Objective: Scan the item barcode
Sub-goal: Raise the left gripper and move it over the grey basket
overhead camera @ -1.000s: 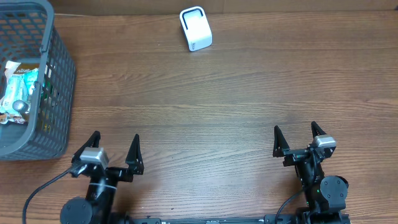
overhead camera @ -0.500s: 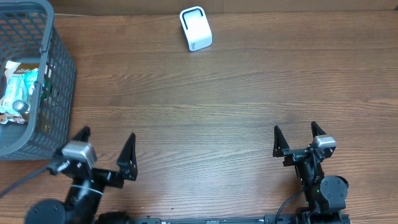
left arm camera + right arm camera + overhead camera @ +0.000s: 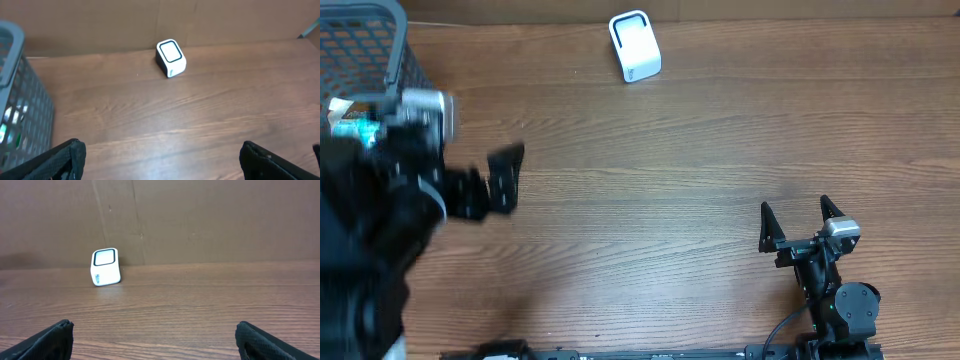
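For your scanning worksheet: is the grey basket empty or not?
Not empty: a teal packet shows inside the basket.

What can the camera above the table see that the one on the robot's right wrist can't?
Only the overhead view shows the grey basket at the table's left edge, the blurred left arm overlapping it, and the whole right gripper from above. The right wrist view shows more of the brown wall behind the table. Both show the white scanner standing on the wooden table, and the right gripper's open, empty fingers.
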`<action>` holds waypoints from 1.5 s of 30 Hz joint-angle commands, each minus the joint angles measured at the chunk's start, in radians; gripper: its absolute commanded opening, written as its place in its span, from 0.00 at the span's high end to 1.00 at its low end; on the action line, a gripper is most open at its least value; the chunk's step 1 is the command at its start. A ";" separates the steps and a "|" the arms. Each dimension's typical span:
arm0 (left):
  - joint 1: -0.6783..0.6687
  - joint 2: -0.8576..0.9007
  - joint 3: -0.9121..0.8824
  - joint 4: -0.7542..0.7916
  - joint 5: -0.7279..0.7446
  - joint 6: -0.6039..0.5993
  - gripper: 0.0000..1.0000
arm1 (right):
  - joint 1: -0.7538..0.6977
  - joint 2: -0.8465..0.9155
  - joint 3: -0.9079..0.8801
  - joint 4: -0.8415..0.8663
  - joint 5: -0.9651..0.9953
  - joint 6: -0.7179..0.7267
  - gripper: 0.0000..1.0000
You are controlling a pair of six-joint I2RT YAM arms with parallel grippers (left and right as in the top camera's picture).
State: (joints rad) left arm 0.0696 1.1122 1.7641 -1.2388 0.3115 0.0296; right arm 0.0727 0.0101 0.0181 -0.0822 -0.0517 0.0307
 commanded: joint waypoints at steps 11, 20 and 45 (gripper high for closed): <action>0.003 0.193 0.037 0.093 -0.343 0.067 0.00 | 0.004 -0.007 -0.010 0.004 0.002 0.007 0.00; 0.206 0.292 0.037 0.053 -0.422 -0.045 0.00 | 0.004 -0.007 -0.010 0.004 0.002 0.007 0.00; 0.581 0.369 0.036 0.049 -0.187 -0.061 0.00 | 0.004 -0.007 -0.010 0.004 0.002 0.007 0.00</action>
State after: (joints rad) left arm 0.6395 1.4494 1.7744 -1.1892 0.1093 -0.0036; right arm 0.0727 0.0101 0.0181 -0.0826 -0.0525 0.0307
